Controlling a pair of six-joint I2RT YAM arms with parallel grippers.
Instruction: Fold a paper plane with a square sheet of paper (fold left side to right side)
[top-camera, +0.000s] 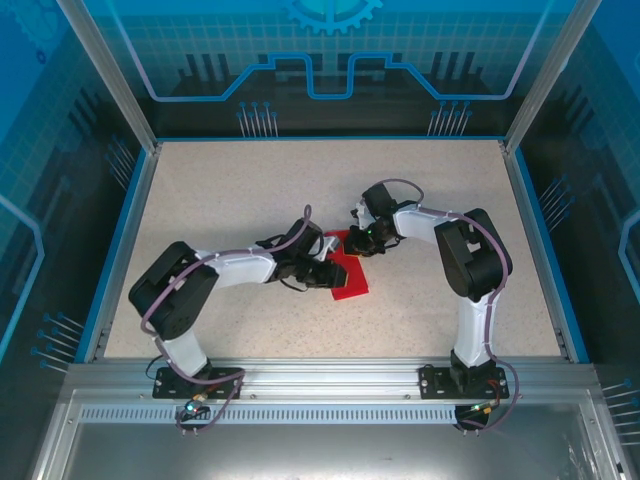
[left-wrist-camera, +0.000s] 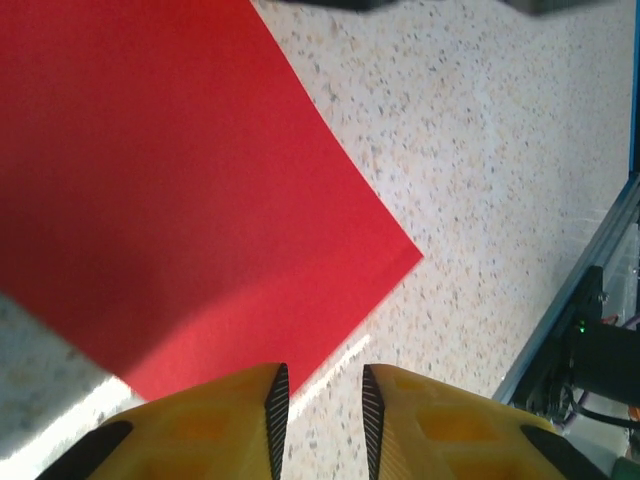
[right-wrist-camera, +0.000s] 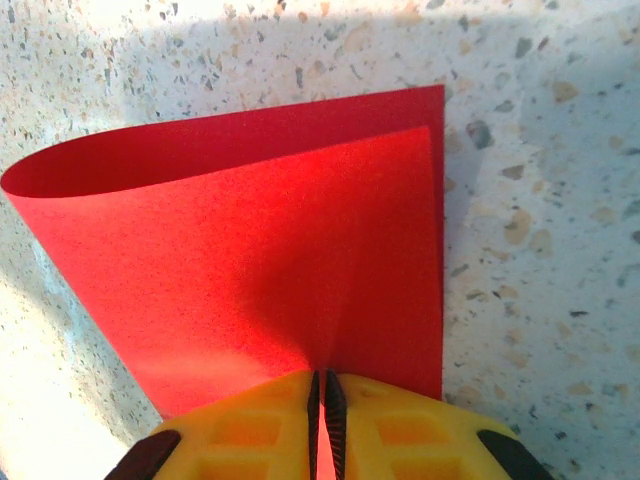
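Note:
The square sheet of paper (top-camera: 351, 277) is bright red and lies mid-table between my two grippers. In the right wrist view the paper (right-wrist-camera: 250, 230) is doubled over itself, with a loose rounded bend at the left and its edges nearly matched at the right. It is a folded sheet, not a pointed paper plane. My right gripper (right-wrist-camera: 325, 400) (top-camera: 361, 243) is shut, with its tips on the upper layer's face. My left gripper (left-wrist-camera: 320, 400) (top-camera: 333, 272) hovers low at the paper's (left-wrist-camera: 180, 180) edge, jaws a little apart, with bare table between them.
The speckled table (top-camera: 250, 190) is bounded by a blue raised rim (left-wrist-camera: 600, 260) close to the right in the left wrist view. Both arms reach inward from their bases (top-camera: 195, 378) (top-camera: 465, 380) at the near edge.

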